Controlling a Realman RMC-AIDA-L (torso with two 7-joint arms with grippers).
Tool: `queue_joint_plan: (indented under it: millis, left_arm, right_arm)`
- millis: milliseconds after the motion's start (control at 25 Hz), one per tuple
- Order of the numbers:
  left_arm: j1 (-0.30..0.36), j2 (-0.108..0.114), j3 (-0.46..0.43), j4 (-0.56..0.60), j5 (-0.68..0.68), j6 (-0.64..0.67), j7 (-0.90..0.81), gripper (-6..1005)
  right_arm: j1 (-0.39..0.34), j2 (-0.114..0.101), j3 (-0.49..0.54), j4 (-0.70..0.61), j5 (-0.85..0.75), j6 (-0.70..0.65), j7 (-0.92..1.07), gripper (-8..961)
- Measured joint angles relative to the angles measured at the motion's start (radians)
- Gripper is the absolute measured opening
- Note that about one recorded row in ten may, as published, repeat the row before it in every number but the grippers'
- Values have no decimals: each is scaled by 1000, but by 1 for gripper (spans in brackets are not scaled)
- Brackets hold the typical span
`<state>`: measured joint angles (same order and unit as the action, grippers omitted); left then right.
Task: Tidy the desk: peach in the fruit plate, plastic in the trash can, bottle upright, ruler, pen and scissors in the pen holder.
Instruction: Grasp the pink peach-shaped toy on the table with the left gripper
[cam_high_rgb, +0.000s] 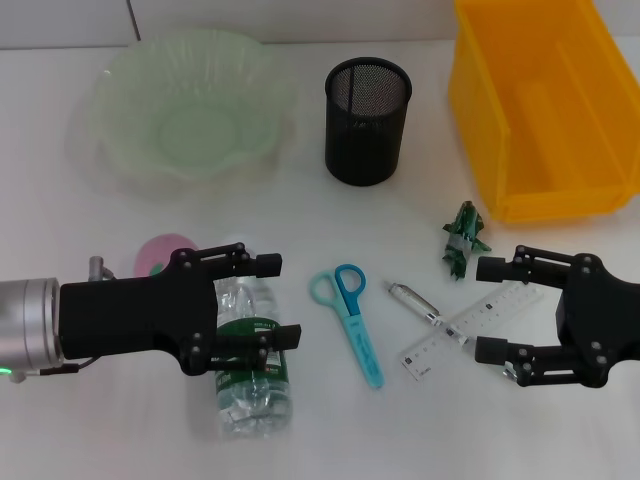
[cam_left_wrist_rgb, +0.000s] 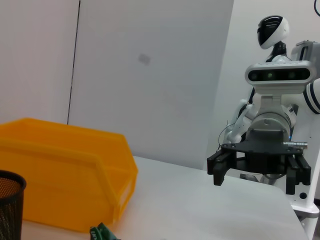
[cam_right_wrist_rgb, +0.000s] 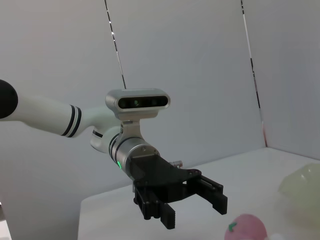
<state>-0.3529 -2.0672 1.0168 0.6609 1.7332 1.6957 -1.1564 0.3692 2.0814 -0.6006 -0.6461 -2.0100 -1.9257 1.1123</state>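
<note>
The clear bottle (cam_high_rgb: 250, 385) with a green label lies on its side at the front left. My left gripper (cam_high_rgb: 281, 299) hangs open over its upper part. The pink peach (cam_high_rgb: 160, 252) rests just behind that arm and also shows in the right wrist view as the peach (cam_right_wrist_rgb: 247, 227). Blue scissors (cam_high_rgb: 352, 315), a silver pen (cam_high_rgb: 412, 300) and a clear ruler (cam_high_rgb: 470, 330) lie front centre. My right gripper (cam_high_rgb: 485, 309) stands open over the ruler's right end. Green plastic (cam_high_rgb: 463, 240) lies behind it. Farther back are the green fruit plate (cam_high_rgb: 185, 115), black mesh pen holder (cam_high_rgb: 367, 120) and yellow trash can (cam_high_rgb: 545, 110).
The left wrist view looks across the table at the yellow trash can (cam_left_wrist_rgb: 65, 170), the pen holder's rim (cam_left_wrist_rgb: 10, 182), the green plastic (cam_left_wrist_rgb: 102, 232) and my right gripper (cam_left_wrist_rgb: 255, 170). The right wrist view shows my left gripper (cam_right_wrist_rgb: 190, 207) and the fruit plate's edge (cam_right_wrist_rgb: 302, 185).
</note>
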Motion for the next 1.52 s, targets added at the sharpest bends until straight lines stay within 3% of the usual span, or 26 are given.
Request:
queue_joint_plan:
  millis: [320,720,840,1520]
  left_arm:
    - [-3,0,-17,3,-28,-8,10,799]
    - [69,3,-198,-29,-28,-172,96,800]
    - [83,2,-259,-96,-29,-239,165,800]
    - [52,-1,-215,-167,9,-414,180,747]
  right_arm:
    - [12,2,5,10,4,5,0,842]
    - [2,4,12,28,8,34,0,841]
    - [0,4,11,42,8,45,-1,841]
    - [5,5,12,51,8,78,-2,840]
